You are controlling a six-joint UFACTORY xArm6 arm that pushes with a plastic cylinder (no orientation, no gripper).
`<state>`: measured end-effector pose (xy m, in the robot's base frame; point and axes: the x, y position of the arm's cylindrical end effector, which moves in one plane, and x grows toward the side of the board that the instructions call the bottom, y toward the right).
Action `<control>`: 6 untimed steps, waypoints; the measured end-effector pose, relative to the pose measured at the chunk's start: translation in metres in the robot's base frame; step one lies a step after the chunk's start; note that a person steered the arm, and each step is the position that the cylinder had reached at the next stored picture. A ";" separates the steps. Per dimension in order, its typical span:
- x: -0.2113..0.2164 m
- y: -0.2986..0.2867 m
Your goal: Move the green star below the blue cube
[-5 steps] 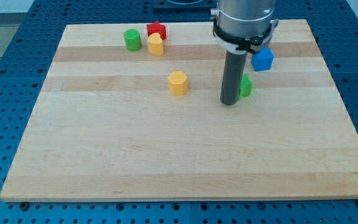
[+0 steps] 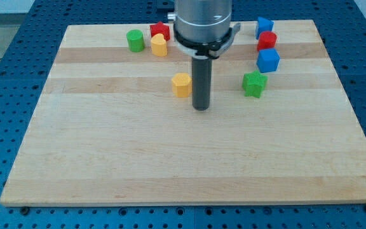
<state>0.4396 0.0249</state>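
Tip (image 2: 201,108) sits on the table (image 2: 170,165), just right of the yellow hexagon (image 2: 182,84) and slightly lower in view; whether they touch cannot be told. Tool is a bare rod with nothing to open or close, and it holds nothing.

Green star (image 2: 254,84) lies well to the view's right of the tip and a little higher, with clear board between. Star sits just under the blue cube (image 2: 268,61), offset slightly to the left, a small gap between them. Judgement: placement looks close to done; any further correction would be a short nudge rightward, which means approaching the star from its left side, the side the tip is already on.

Above the cube: red block (image 2: 267,40), then a second blue block (image 2: 264,26), stacked in a column up the view. Top left: green cylinder (image 2: 135,40), red block (image 2: 160,30), yellow block (image 2: 159,45).

Hidden: arm housing covers the table's top edge at centre. Shapes of the red blocks are hard to make out.
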 end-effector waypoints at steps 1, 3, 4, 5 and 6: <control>-0.012 0.029; -0.037 0.057; -0.037 0.067; -0.037 0.073; -0.038 0.083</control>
